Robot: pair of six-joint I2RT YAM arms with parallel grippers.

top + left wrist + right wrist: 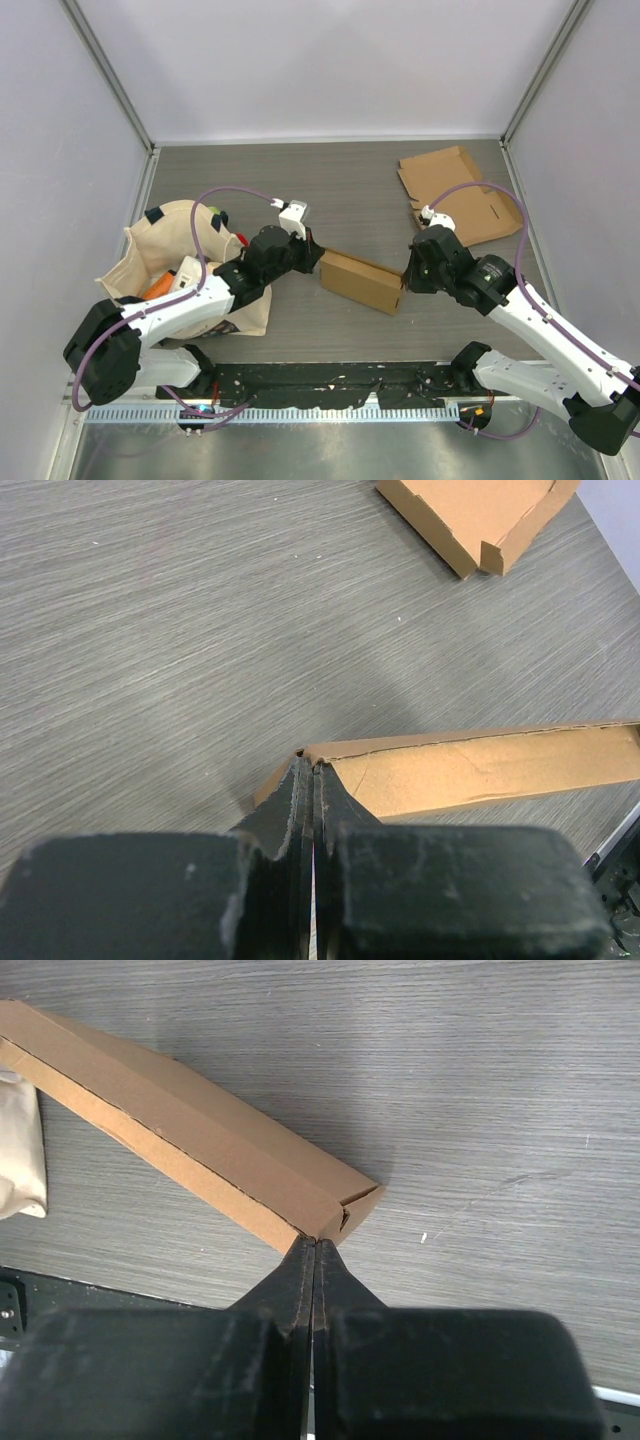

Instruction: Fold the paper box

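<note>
Item: long brown cardboard box (pixel 362 281), open-ended, held up above mid grey wood-grain table (pixel 340 190), between both claws. L claw (pixel 318 258): closed tight, tips at box's left end. R claw (pixel 405 281): closed tight, tips touching right-end corner. Cardboard pinched? Can't tell.

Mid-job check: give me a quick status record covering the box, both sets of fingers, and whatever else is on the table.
box: folded into a long shape, held up off the table between the arms
left fingers: shut, tips at the box's left end corner
right fingers: shut, tips at the box's right end corner
grip on cardboard: cannot tell
flat cardboard: unfolded, far right, apart from the box
bag: cloth, left side, partly under the left arm
</note>
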